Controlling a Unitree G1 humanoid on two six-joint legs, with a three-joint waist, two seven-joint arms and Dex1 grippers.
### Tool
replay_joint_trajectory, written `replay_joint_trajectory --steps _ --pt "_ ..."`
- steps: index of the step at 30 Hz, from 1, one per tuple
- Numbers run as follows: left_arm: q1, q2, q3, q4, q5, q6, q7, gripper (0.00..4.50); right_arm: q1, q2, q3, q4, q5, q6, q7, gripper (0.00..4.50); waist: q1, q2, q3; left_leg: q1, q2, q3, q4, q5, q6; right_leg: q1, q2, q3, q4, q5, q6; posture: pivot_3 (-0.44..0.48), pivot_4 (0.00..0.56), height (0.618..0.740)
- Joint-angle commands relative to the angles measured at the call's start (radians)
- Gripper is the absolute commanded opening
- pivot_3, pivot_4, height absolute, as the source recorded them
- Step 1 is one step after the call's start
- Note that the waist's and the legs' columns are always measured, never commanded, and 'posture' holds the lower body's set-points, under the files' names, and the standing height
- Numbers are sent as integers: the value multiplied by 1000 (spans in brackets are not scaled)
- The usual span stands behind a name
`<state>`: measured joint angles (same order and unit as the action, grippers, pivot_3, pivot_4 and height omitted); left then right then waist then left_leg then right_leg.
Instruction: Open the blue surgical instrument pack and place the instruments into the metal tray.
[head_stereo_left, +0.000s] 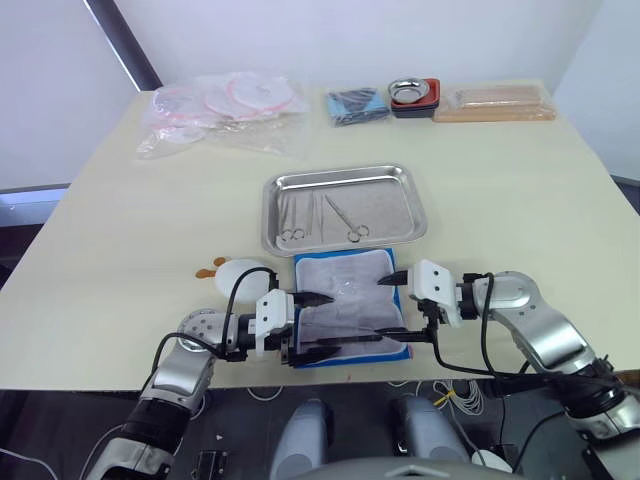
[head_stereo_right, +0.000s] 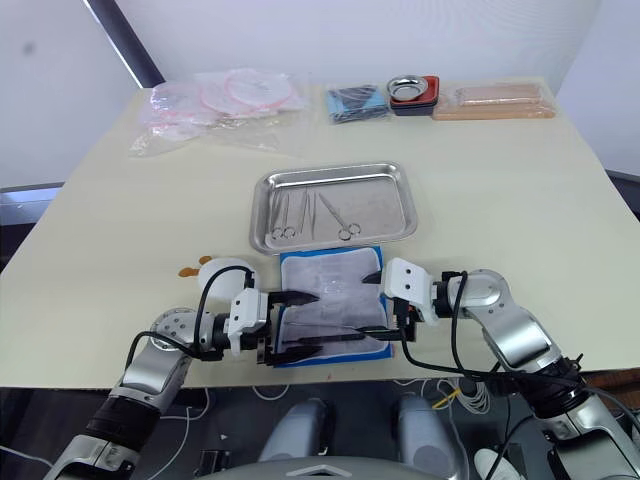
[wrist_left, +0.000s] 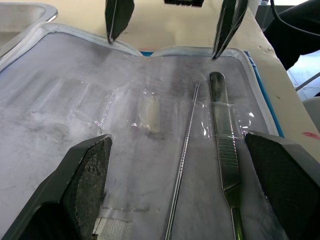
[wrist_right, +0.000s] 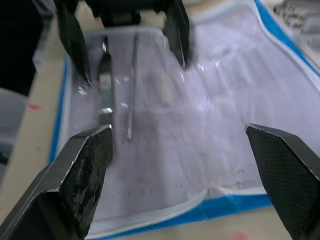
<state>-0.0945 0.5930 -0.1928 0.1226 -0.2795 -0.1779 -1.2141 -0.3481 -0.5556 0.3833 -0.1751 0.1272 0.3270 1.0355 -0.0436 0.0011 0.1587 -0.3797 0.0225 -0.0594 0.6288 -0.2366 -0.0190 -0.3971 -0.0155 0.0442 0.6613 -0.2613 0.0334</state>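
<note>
Blue surgical instrument pack (head_stereo_left: 345, 305) lies unfolded just below the metal tray (head_stereo_left: 343, 208); left claw (head_stereo_left: 318, 325) and right claw (head_stereo_left: 395, 305) both spread wide over its lining, holding nothing

Opened blue pack (head_stereo_left: 345, 300) beside metal tray (head_stereo_left: 343, 181)
</note>
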Motion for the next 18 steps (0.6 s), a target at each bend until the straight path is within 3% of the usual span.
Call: replay_joint_trajectory --steps 1,18 --pt "54 26 -44 79 74 51 2 4500 -35 19 32 13 -41 -12 -13 4443 0 0 0 0 0 0 0 0 0 0 0 0 0 0 0 0 150 740" --pt "70 32 -45 60 71 56 13 4500 -53 73 32 32 -10 -9 17 4443 0 0 0 0 0 0 0 0 0 0 0 0 0 0 0 0 150 740"
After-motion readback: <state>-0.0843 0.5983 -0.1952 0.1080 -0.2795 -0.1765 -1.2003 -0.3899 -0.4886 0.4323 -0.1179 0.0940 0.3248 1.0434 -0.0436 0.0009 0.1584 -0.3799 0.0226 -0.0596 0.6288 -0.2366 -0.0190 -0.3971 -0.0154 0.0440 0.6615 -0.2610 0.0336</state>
